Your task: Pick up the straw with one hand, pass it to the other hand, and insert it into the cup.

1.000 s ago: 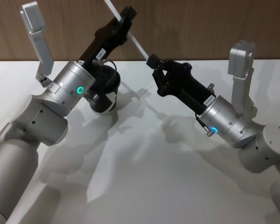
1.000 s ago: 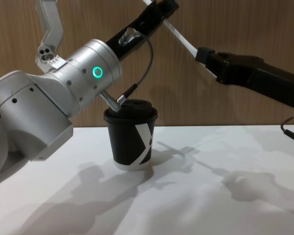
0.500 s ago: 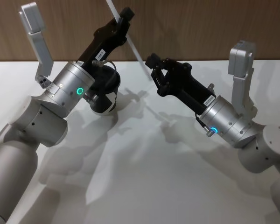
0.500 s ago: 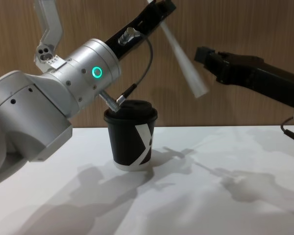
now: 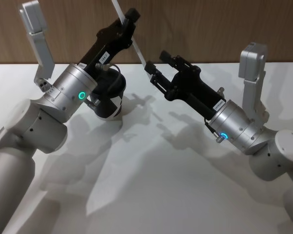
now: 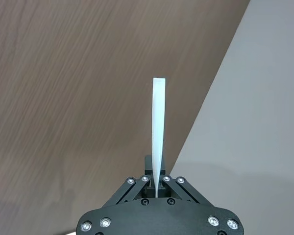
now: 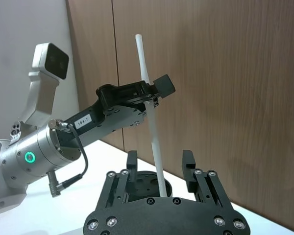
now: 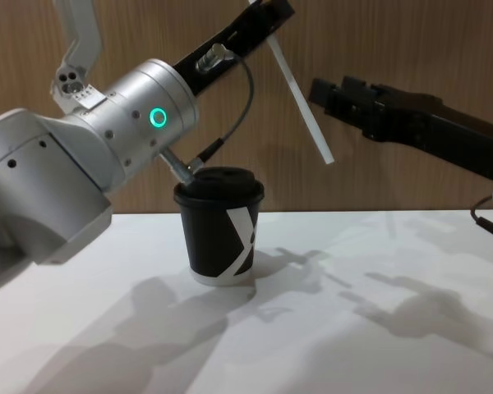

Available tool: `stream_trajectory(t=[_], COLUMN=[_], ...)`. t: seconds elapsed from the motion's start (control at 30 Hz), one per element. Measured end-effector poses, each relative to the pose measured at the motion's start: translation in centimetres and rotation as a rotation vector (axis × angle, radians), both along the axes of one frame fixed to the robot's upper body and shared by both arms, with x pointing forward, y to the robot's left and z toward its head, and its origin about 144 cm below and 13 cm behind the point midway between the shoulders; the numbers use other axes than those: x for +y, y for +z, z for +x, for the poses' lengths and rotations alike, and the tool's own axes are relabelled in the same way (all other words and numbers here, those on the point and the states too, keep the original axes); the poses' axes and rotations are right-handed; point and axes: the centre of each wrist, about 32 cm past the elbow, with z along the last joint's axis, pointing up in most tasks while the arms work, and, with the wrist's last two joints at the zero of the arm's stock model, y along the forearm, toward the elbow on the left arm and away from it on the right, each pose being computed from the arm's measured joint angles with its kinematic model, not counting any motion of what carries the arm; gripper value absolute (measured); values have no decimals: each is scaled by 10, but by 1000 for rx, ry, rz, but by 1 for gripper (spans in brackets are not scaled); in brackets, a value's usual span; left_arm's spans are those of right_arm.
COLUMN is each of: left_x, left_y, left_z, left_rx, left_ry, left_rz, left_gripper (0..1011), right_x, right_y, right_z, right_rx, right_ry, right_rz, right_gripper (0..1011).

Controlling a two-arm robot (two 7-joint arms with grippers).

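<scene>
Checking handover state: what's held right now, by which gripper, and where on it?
The left gripper is shut on the straw, on its upper part; lower end free. The right gripper is open, holding nothing.

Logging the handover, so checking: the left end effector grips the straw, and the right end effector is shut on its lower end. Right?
Not quite. The left end effector grips the straw, but the right end effector is open: in the right wrist view the straw's lower end passes between its spread fingers without touching them.
</scene>
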Motion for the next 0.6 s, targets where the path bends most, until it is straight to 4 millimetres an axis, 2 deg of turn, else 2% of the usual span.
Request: stream_trajectory(t=[0.07, 0.1, 0.27, 0.33, 0.43, 0.6], left_x=[1, 1, 6, 7, 10, 17], left_y=[5, 5, 15, 18, 22, 32], left_z=[-3, -3, -9, -11, -14, -20], left_rx=[-18, -18, -65, -80, -104, -165], left_ry=[10, 10, 46, 57, 75, 129], left_rz=[29, 29, 103, 121, 148, 214], left_gripper=[0, 0, 0, 0, 0, 0], right_x=[0, 0, 0, 0, 0, 0], right_y=[0, 0, 0, 0, 0, 0], right_z=[0, 0, 0, 0, 0, 0], right_rx=[0, 0, 0, 0, 0, 0], right_ry=[0, 0, 0, 0, 0, 0], right_rz=[0, 0, 0, 0, 0, 0], right_gripper=[555, 637, 755, 849, 932, 1001])
